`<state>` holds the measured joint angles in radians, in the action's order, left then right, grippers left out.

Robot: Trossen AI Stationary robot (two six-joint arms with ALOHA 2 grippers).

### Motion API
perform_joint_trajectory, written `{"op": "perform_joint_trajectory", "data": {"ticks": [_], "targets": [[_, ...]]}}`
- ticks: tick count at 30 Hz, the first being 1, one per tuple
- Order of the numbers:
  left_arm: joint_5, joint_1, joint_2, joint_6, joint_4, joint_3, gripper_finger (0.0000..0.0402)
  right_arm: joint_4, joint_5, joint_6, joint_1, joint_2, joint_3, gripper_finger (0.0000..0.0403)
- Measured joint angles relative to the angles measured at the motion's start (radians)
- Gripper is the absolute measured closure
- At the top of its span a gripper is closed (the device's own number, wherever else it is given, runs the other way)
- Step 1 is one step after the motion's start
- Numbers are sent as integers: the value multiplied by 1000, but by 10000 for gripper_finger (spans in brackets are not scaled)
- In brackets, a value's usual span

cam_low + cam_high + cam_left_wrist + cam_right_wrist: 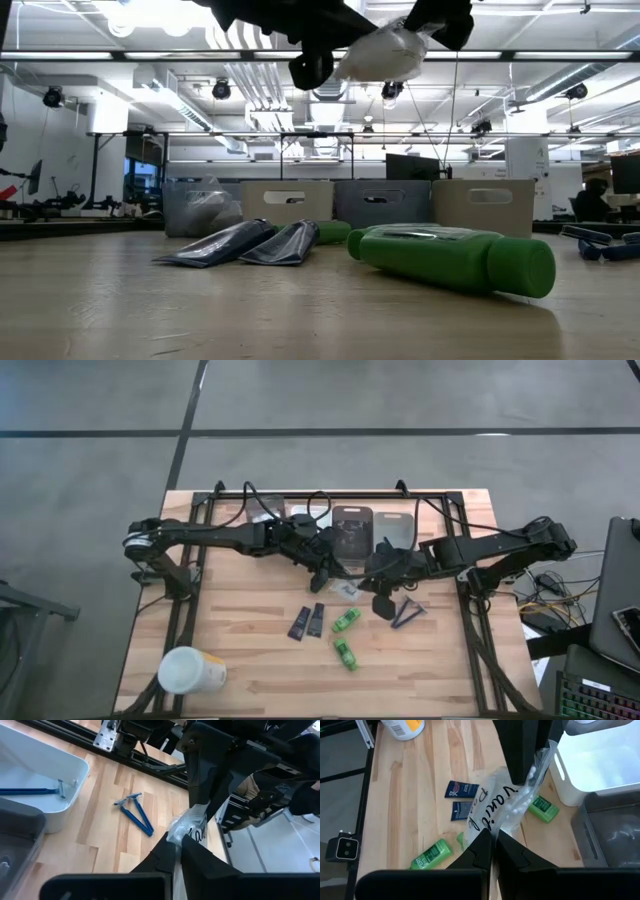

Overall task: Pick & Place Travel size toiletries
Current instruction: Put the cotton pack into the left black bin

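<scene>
A clear plastic packet (507, 805) with handwriting and white swabs inside hangs above the table's middle (346, 588), high up in the low view (385, 50). My left gripper (178, 851) is shut on one end of it and my right gripper (493, 846) on the other. Below on the wood lie three green bottles (346, 621) (345, 653), two flat black sachets (307, 622) and blue razors (408, 612), all on their sides. My left gripper pinches the packet's one end (185, 827) between its two fingers, coming from the table's left and slanting slightly down. The packet is lifted clear of the table. My right gripper pinches the packet's opposite end (487, 827) between its two fingers, slanting down from the table's right. The packet spans from here to the left fingers (520, 755), crumpled and clear of the wood.
Small rectangular bins (352, 525) line the far edge; one white bin (35, 775) holds a blue razor. A white-and-yellow cup (190, 671) lies at the near left corner. Bare wood (240, 610) shows left of the sachets.
</scene>
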<state>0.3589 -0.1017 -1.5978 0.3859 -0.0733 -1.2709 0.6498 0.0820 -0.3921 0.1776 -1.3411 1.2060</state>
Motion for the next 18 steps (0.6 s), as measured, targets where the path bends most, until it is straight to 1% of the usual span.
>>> {"op": "perform_joint_trajectory", "data": {"ticks": [3, 6, 12, 16, 18], "targets": [[-30, 0, 0, -16, -11, 0, 382, 8, 23, -32, 0, 4, 0, 387], [-63, -2, 0, -19, -51, 0, 386, 31, 23, -51, 0, 16, 0, 361], [-123, -15, 5, -34, -152, 0, 385, 83, 26, -76, 2, 65, 0, 276], [-152, -28, 44, -48, -201, 0, 385, 127, 98, -104, 2, 122, 0, 221], [-170, -39, 83, -72, -255, 0, 386, 157, 130, -126, 2, 158, 0, 200]]}}
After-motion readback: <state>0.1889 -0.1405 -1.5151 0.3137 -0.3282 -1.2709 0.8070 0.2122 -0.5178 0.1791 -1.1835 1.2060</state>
